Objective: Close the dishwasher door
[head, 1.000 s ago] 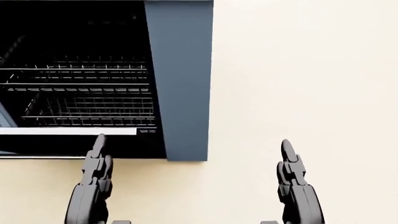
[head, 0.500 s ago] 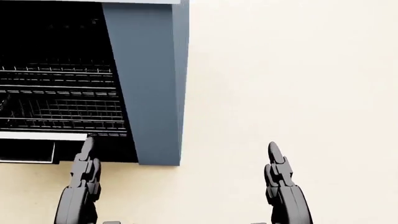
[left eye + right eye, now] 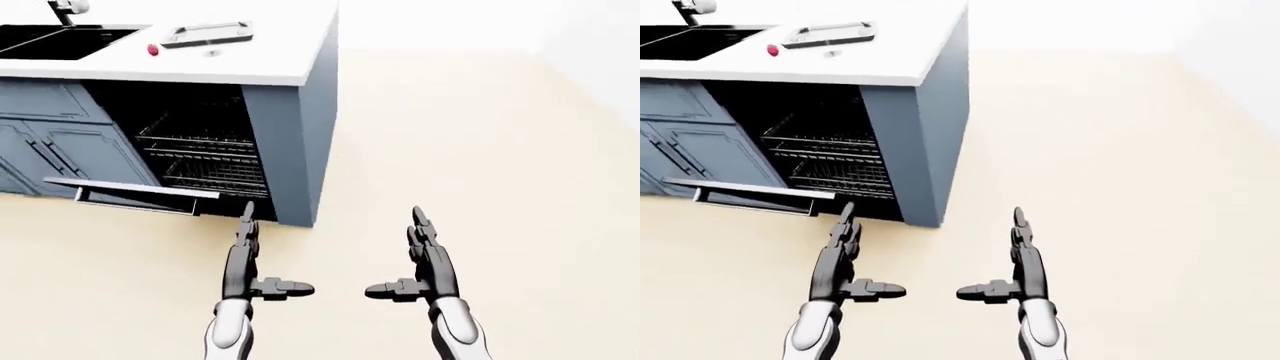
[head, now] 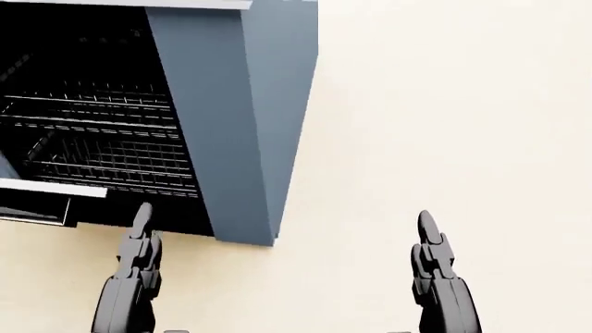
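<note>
Left-eye view is filled mostly by the cream floor (image 3: 480,150), with the blue island desk (image 3: 290,71) at upper left. The dishwasher door (image 3: 130,191) is seen folded down flat (wire racks (image 3: 205,154) exposed behind it). The left hand (image 3: 248,255) and right hand (image 3: 425,255) are held empty, fingers straight, thumbs splayed inward.

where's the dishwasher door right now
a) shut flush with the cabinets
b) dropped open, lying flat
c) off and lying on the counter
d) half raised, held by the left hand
b: the door lies flat and open below the racks, and neither the left hand nor the right hand touches it.
</note>
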Motion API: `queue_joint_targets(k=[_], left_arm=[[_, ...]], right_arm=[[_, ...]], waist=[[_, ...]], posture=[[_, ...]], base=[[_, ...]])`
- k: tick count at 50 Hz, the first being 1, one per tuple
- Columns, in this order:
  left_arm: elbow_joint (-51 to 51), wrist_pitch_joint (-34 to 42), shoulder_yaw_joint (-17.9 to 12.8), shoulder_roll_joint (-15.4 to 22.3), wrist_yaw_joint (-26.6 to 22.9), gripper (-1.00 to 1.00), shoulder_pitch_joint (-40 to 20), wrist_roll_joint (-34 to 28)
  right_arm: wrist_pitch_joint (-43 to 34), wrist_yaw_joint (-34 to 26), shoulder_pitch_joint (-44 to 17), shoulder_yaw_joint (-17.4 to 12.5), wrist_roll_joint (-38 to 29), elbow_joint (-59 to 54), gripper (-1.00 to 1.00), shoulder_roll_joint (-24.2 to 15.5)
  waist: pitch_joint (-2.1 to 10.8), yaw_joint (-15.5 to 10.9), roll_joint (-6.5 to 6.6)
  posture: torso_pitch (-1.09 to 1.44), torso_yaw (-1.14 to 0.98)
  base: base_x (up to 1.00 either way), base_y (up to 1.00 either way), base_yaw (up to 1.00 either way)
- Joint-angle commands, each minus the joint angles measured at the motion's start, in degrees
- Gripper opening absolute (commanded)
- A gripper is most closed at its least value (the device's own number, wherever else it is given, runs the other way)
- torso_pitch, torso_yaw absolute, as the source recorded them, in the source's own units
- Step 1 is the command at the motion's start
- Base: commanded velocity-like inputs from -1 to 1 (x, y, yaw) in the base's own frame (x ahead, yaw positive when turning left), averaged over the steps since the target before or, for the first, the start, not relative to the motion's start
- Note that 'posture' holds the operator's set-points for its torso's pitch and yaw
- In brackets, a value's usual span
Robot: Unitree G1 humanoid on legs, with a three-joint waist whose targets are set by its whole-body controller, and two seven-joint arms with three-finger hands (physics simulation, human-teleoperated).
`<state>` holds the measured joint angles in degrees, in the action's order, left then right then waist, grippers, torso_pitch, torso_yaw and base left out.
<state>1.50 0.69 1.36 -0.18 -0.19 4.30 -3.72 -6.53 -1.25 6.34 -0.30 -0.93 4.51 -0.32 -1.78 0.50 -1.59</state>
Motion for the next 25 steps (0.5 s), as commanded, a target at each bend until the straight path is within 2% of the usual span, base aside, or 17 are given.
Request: queue_joint_targets(k=[1,7,13,16,17,18,19,20,22,25], left_arm=[[2.67,-1.78,-0.4,0.23,0.3,1.0,-0.79,0.06],[2.88,-1.65,-0.22,0.15,0.32,1.0,-0.6,-0.06],[2.06,-1.94,-0.21,0.15,0.37,1.0,-0.94,-0.08],[2.3,-1.8,-0.22,0.17,0.35,1.0,-0.89,-0.06],[2.42,-1.69,-0.27,0.18,0.35,1.0,-0.92,-0.03],[2.42,-1.66,-0.32,0.21,0.35,1.0,-0.97,-0.02],[2.47,-1.59,-0.39,0.22,0.34,1.0,-1.01,0.04],[2.43,-1.62,-0.42,0.23,0.35,1.0,-1.03,0.05],[2.34,-1.71,-0.37,0.21,0.36,1.0,-1.0,0.0],[2.27,-1.77,-0.4,0.2,0.39,1.0,-1.04,0.0]], right_arm=[[1.84,-0.28,-0.91,0.6,0.11,2.31,1.0,0.2],[1.97,-0.22,-1.19,0.69,0.02,2.05,1.0,0.2],[1.75,-0.25,-1.79,0.7,0.0,1.55,1.0,0.19],[1.82,-0.31,-1.62,0.76,0.03,1.66,1.0,0.21],[1.71,-0.29,-1.56,0.72,0.03,1.85,1.0,0.19],[1.65,-0.25,-1.55,0.69,0.02,1.9,1.0,0.19],[1.73,-0.23,-1.55,0.71,-0.01,1.78,1.0,0.19],[1.8,-0.23,-1.55,0.75,-0.03,1.69,1.0,0.22],[1.82,-0.24,-1.44,0.77,-0.01,1.73,1.0,0.23],[1.8,-0.24,-1.32,0.81,-0.01,1.85,1.0,0.24]], waist=[[0.81,-0.21,-0.18],[0.68,-0.61,0.73],[0.19,-0.83,2.77],[0.14,-1.02,4.7],[0.48,-1.22,6.02],[1.39,-1.78,8.1],[0.4,-1.94,5.65],[0.81,-1.92,6.08],[1.51,-2.38,5.23],[0.98,-2.48,3.93]], posture=[[0.0,0.0],[0.0,0.0],[0.0,0.0],[0.0,0.0],[0.0,0.0],[0.0,0.0],[0.0,0.0],[0.0,0.0],[0.0,0.0],[0.0,0.0]], base=[[0.0,0.0,0.77],[0.0,0.0,0.72],[0.0,0.0,0.66],[0.0,0.0,0.6],[0.0,0.0,0.55],[0.0,0.0,0.55],[0.0,0.0,0.55],[0.0,0.0,0.55],[0.0,0.0,0.55],[0.0,0.0,0.56]])
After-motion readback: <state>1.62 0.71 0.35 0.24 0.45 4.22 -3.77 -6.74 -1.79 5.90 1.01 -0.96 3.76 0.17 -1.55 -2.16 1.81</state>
